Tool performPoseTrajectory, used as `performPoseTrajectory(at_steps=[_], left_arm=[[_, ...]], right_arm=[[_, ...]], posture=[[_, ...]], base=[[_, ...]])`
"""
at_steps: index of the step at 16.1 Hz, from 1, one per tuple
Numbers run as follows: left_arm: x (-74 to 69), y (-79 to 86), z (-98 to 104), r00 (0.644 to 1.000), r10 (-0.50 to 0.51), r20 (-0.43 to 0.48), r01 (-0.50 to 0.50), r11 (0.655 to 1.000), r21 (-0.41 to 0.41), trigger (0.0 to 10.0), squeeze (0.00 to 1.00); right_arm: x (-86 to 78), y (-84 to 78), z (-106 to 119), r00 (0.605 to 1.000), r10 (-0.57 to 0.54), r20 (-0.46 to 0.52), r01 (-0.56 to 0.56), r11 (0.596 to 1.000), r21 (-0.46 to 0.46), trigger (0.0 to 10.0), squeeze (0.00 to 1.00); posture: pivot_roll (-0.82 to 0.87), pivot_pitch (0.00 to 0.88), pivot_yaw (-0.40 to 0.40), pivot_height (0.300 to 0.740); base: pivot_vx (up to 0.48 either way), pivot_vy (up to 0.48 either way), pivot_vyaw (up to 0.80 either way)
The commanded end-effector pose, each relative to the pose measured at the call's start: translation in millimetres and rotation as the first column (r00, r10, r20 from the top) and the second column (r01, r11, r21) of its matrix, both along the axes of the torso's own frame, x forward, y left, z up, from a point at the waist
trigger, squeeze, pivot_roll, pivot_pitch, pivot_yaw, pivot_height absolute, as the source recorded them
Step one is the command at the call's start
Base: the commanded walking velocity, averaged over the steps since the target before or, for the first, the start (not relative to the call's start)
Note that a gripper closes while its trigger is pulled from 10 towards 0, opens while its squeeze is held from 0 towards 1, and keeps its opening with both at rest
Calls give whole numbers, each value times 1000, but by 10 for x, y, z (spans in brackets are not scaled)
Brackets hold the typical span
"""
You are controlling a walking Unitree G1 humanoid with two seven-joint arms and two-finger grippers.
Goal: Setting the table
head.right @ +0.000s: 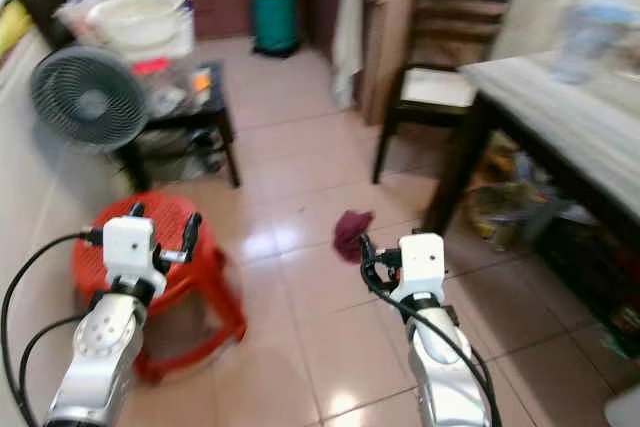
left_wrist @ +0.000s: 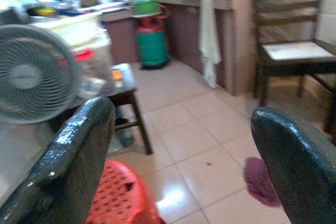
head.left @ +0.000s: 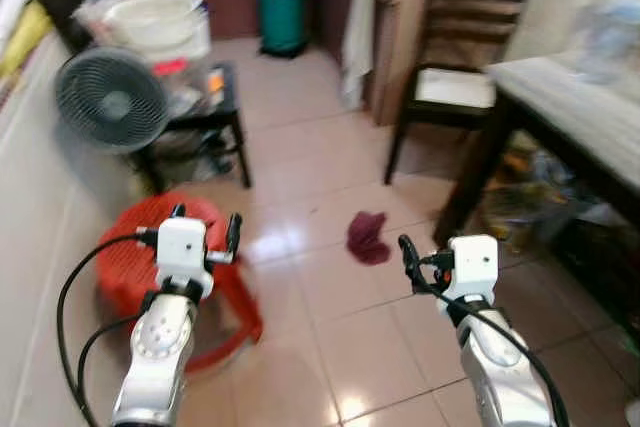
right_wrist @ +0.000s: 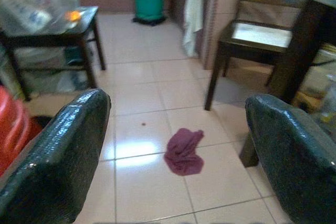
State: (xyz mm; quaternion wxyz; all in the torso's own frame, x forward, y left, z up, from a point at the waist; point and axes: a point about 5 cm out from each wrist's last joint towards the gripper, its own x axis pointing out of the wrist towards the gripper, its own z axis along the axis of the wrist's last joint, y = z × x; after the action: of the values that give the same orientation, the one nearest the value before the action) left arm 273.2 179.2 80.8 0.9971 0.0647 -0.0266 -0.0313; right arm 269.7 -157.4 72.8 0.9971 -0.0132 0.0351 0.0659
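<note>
The dining table [head.left: 575, 112] with a pale top stands at the right, and a blurred clear object [head.left: 610, 37] sits on it. A dark wooden chair [head.left: 450, 87] is pushed in at its far end. A maroon cloth [head.left: 367, 237] lies crumpled on the tiled floor between my arms. My left gripper [head.left: 207, 222] hovers over a red plastic stool [head.left: 140, 252], open and holding nothing. My right gripper [right_wrist: 178, 100] is open too, raised above the floor just right of the cloth, and also holds nothing.
A grey fan [head.left: 110, 99] and a low black side table [head.left: 215, 112] stacked with white basins stand at the left wall. A green gas cylinder [head.left: 283, 12] and a counter with a hanging white towel [head.left: 358, 32] are at the back. Clutter lies under the dining table.
</note>
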Motion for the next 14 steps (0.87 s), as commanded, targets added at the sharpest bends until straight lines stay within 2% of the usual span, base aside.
performPoseTrajectory(at_steps=[1,14], left_arm=[[8,-42,6,1000,-24,-5,24,1000,-3,10000,0],[-59,-47,-62,998,-54,-40,54,999,-8,10000,0]], right_arm=[[0,-22,25,1000,-8,8,9,1000,-8,10000,0],[-32,-2,16,1000,7,-4,-7,1000,-19,10000,0]], posture=[[-117,53,47,740],[-116,77,44,740]], base=[[326,0,-800],[339,0,-800]])
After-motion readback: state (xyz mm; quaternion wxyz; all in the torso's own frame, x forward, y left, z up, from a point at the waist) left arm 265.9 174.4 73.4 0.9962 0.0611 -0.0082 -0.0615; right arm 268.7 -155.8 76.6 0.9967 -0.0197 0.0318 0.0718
